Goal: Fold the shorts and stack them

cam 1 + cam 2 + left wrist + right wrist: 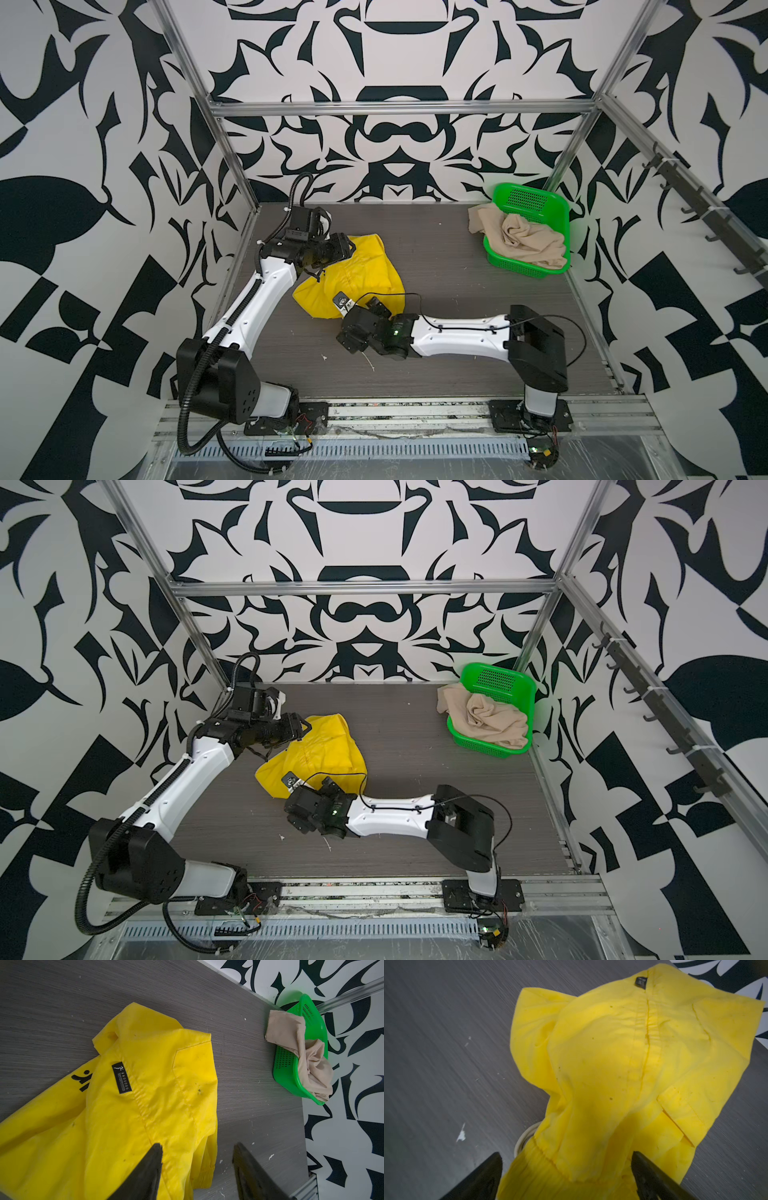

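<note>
Parted and empty at the left fingers (143,1174), wide and empty at the right fingers (652,1178), both at the yellow shorts (361,270) mid-frame — could snag loose cloth on lifting, spoiling any fold.

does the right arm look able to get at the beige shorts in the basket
Probably yes: the beige shorts hang over the green basket at the right arm's side, bare table lies between, and the right gripper is open, not clamping the yellow shorts.

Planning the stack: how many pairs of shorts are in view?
2. The yellow shorts lie on the table, left of centre; beige shorts sit in the green basket at the back right, spilling over its rim. More may hide beneath.
</note>
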Tool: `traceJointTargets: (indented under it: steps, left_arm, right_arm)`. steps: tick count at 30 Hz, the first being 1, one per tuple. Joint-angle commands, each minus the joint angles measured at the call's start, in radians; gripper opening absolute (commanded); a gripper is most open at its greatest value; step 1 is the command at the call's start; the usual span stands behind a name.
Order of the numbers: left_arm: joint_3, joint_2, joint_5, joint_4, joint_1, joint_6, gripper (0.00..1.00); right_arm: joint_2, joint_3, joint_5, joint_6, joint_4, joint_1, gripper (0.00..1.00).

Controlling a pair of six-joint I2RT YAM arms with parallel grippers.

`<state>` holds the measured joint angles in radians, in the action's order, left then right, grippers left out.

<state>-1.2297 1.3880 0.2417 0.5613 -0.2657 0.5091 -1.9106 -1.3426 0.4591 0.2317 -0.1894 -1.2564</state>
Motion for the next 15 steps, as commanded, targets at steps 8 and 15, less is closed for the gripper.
traceJointTargets:
  steps: [8, 15]
  left_arm:
    - [0.094, -0.167, -0.108, -0.008, 0.007, 0.018, 0.59]
    - [0.134, -0.314, -0.184, -0.014, 0.007, -0.056, 0.61]
  right_arm:
    - [-0.004, -0.018, 0.073, -0.035, 0.070, 0.070, 0.15]
    - [0.251, -0.067, -0.244, -0.089, 0.077, 0.179, 0.00]
